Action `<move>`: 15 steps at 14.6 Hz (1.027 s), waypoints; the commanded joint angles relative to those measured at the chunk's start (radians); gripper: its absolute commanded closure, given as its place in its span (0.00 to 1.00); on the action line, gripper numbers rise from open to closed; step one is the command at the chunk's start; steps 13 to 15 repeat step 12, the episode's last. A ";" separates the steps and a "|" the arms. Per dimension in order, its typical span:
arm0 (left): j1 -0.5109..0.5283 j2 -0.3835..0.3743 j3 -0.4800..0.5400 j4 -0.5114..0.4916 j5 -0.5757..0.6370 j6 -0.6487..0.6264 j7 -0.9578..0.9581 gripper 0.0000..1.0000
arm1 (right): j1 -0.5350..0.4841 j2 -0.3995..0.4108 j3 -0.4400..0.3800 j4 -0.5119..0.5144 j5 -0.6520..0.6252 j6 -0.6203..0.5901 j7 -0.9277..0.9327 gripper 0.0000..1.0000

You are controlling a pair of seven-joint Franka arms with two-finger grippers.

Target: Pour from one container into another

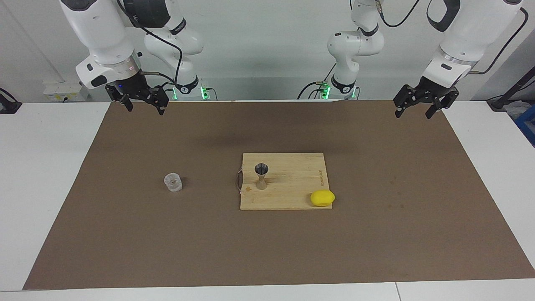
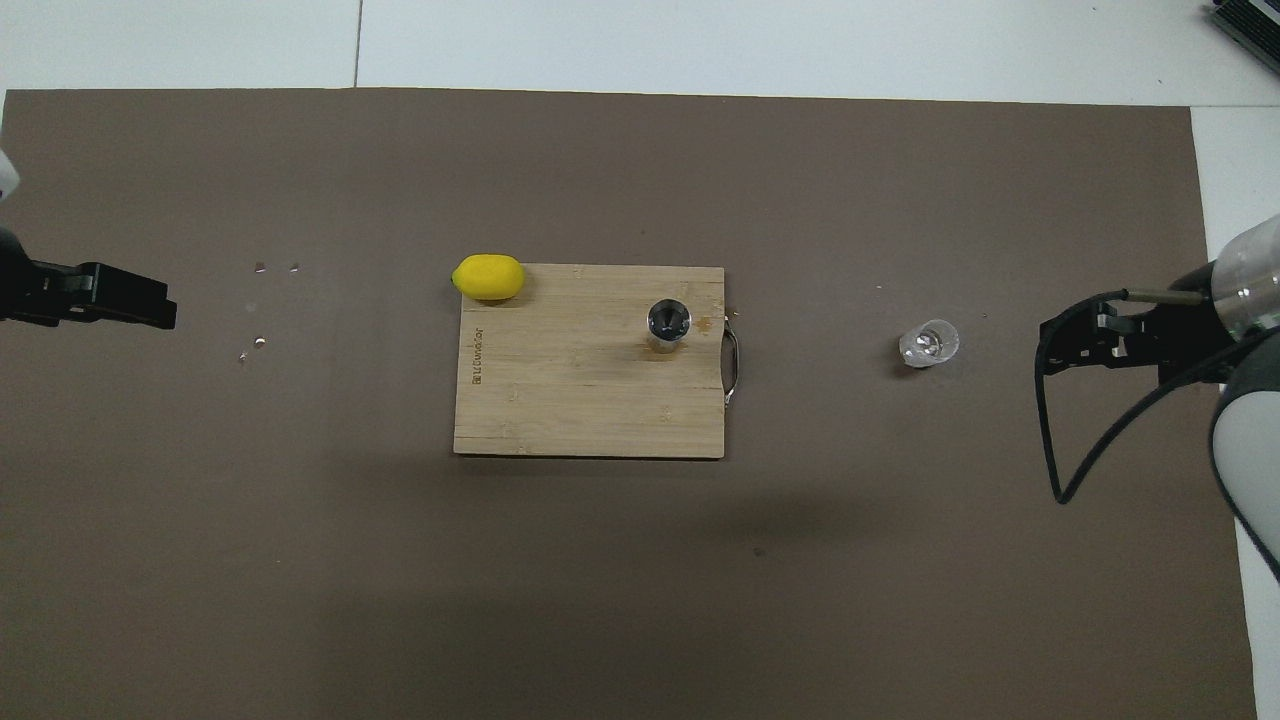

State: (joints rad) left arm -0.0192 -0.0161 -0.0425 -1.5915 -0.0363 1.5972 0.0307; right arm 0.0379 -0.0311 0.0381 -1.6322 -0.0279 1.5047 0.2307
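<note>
The small clear round cup [image 1: 173, 182] stands upright on the brown mat toward the right arm's end; it also shows in the overhead view [image 2: 929, 343]. The steel hourglass jigger [image 1: 261, 175] stands upright on the wooden cutting board [image 1: 292, 167], near its handle end, and shows from above in the overhead view [image 2: 669, 322]. My right gripper [image 1: 144, 104] is open and empty, raised over the mat's side at the right arm's end, well clear of the cup; the overhead view shows it too [image 2: 1055, 340]. My left gripper [image 1: 414, 110] is open and empty, raised over the mat's side at the left arm's end [image 2: 150, 300].
A yellow lemon [image 1: 322, 197] lies at the board's corner farthest from the robots, toward the left arm's end [image 2: 489, 277]. The board [image 2: 560, 400] has a metal handle [image 2: 732, 365] on the side facing the cup. A few small crumbs [image 2: 260, 342] lie on the mat.
</note>
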 commanded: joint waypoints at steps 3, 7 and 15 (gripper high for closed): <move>0.005 -0.010 0.000 -0.018 -0.005 0.014 0.005 0.00 | -0.007 -0.026 0.006 -0.035 -0.004 0.052 -0.031 0.00; 0.004 -0.010 0.000 -0.018 -0.005 0.014 0.005 0.00 | -0.009 -0.024 0.006 -0.035 0.002 0.057 -0.045 0.00; 0.005 -0.010 0.000 -0.018 -0.005 0.014 0.005 0.00 | -0.009 -0.024 0.006 -0.035 0.006 0.062 -0.048 0.00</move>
